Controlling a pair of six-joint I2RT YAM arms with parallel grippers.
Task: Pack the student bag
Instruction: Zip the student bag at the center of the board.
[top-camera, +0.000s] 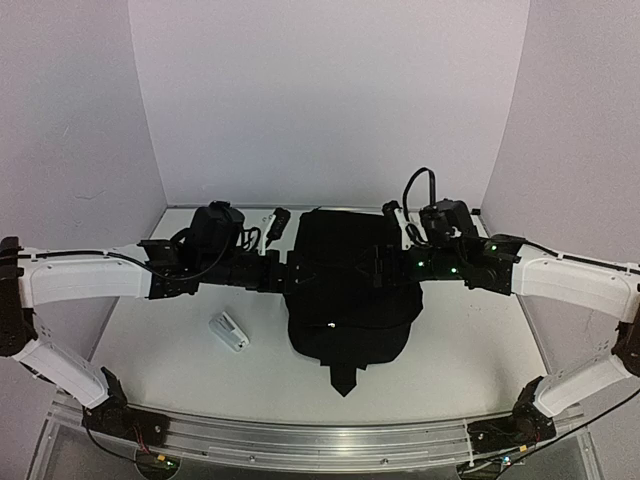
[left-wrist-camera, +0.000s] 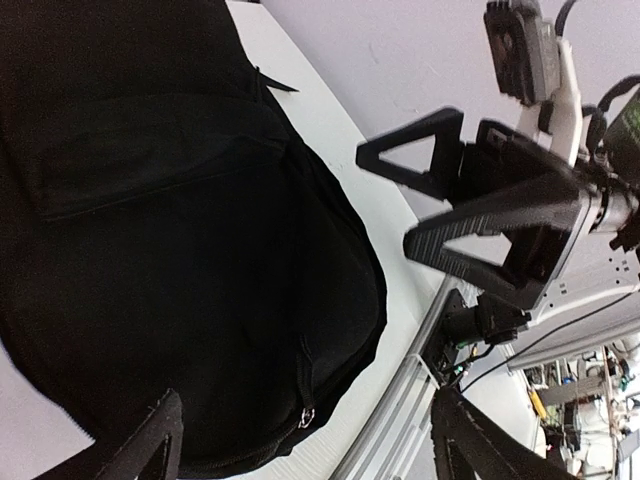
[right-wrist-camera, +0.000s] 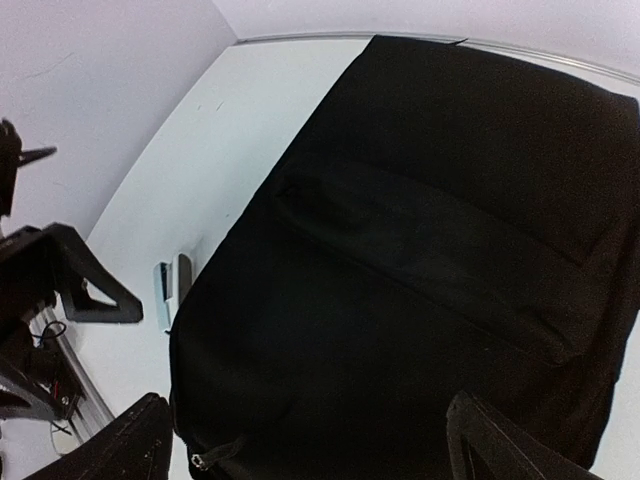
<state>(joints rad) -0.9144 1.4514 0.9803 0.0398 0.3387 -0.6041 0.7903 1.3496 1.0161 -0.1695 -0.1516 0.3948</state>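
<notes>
The student bag (top-camera: 348, 300) is a big black fabric backpack lying flat in the middle of the table, zipped, with a strap end pointing toward the near edge. It fills the left wrist view (left-wrist-camera: 170, 230), where a small metal zip pull (left-wrist-camera: 305, 417) shows near its rim, and also the right wrist view (right-wrist-camera: 420, 270). My left gripper (top-camera: 298, 272) hovers over the bag's left side, open, nothing between its fingers (left-wrist-camera: 160, 440). My right gripper (top-camera: 380, 266) faces it over the bag's right side, also open and empty, fingers (right-wrist-camera: 495, 440) spread wide.
A small white and grey object (top-camera: 228, 331) lies on the table left of the bag, also in the right wrist view (right-wrist-camera: 168, 290). The two small dark items toward the back are the cameras on my wrists. The metal rail (top-camera: 320, 440) runs along the near edge.
</notes>
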